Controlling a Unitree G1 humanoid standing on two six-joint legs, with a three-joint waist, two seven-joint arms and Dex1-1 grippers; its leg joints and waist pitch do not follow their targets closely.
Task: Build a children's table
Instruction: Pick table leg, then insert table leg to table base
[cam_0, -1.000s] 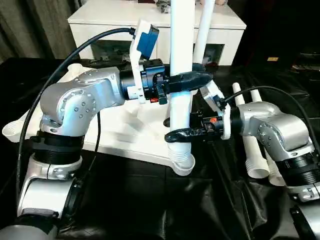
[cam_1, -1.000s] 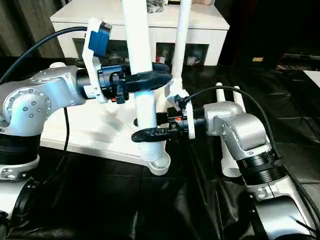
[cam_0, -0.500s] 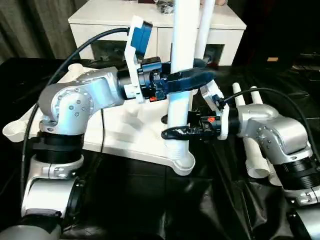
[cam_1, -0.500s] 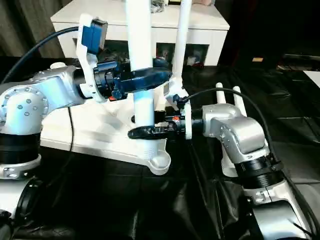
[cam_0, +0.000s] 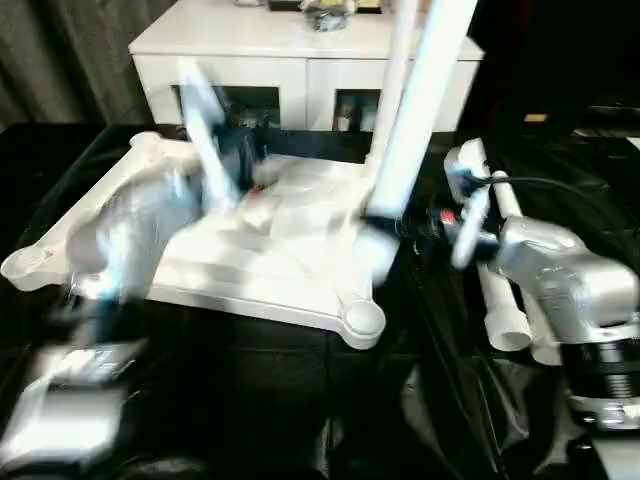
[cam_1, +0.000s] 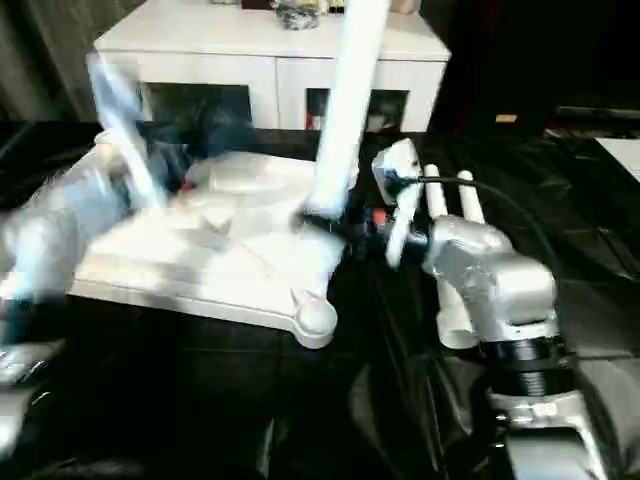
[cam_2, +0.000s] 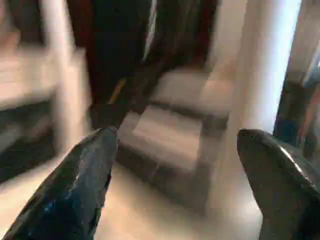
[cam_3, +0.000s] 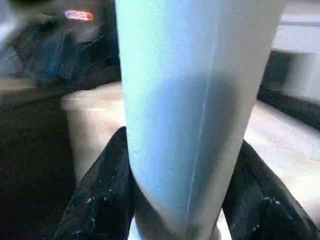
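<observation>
on a black sheet (cam_0: 300, 400) lies the upturned white top (cam_0: 260, 270), its nearest corner socket (cam_0: 362, 318) empty and facing up. two loose legs (cam_0: 500, 300) rest on the sheet to the right of the top, beside the right arm. the right gripper (cam_3: 180, 200) is clamped on a tilted leg (cam_0: 415, 110) just above the top's near right edge; its black fingers (cam_3: 100, 195) press both sides of the tube. the left gripper (cam_2: 175, 165) has its fingers (cam_2: 75, 185) spread wide with nothing between them, and the tube passes just beside one of them. the left arm (cam_0: 150, 220) is a blur over the top's left half. behind the top stands a white cabinet (cam_0: 300, 60) with dark glass doors, against a dark curtain (cam_0: 70, 50).
</observation>
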